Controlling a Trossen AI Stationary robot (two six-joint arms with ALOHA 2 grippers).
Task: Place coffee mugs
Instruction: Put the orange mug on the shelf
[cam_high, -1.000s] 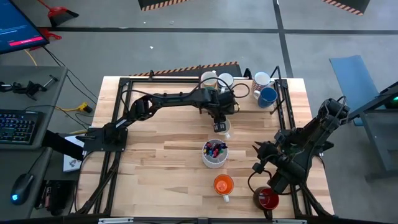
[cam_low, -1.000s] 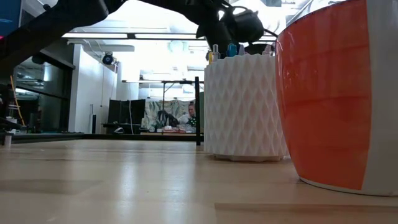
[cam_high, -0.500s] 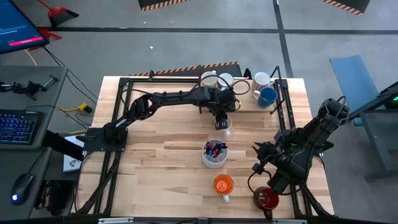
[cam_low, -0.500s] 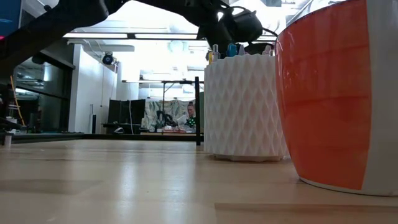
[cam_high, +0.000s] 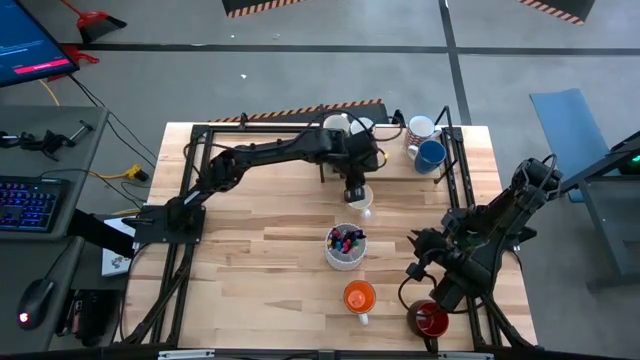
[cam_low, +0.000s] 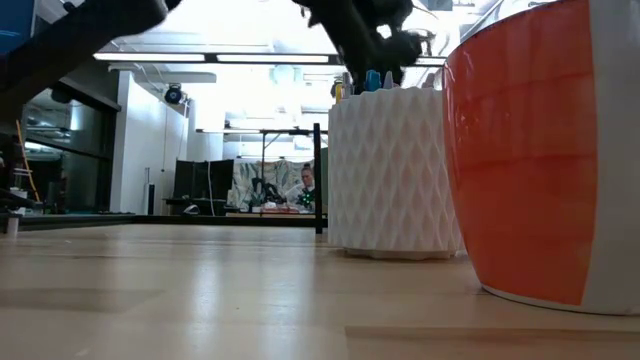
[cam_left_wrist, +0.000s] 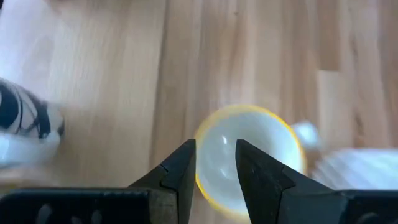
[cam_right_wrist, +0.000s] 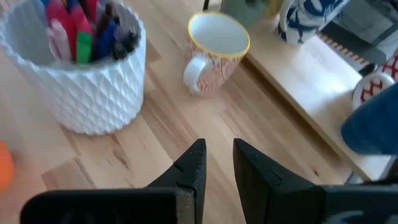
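Observation:
The pale yellow-rimmed mug (cam_high: 362, 199) stands upright on its base on the table, its handle toward the pen cup; it also shows in the right wrist view (cam_right_wrist: 216, 52). My left gripper (cam_high: 353, 187) hovers open just above it, fingers pointing down over its mouth (cam_left_wrist: 249, 155), touching nothing. Cream and white mugs (cam_high: 362, 127) sit at the far edge, partly under the left arm. A patterned grey-white mug (cam_high: 420, 128) and a blue mug (cam_high: 431, 154) stand far right. Orange (cam_high: 358, 296) and dark red (cam_high: 430, 320) mugs stand near. My right gripper (cam_right_wrist: 217, 155) waits open at the right.
A white ribbed cup of coloured pens (cam_high: 345, 245) stands mid-table, just on the near side of the yellow-rimmed mug. A black frame rail (cam_high: 455, 170) runs along the right side by the far mugs. Bare wood lies to the left of the pen cup.
My left gripper has risen off the yellow-rimmed mug and drawn back a little toward the far edge. The mug stays standing on the table where the gripper was.

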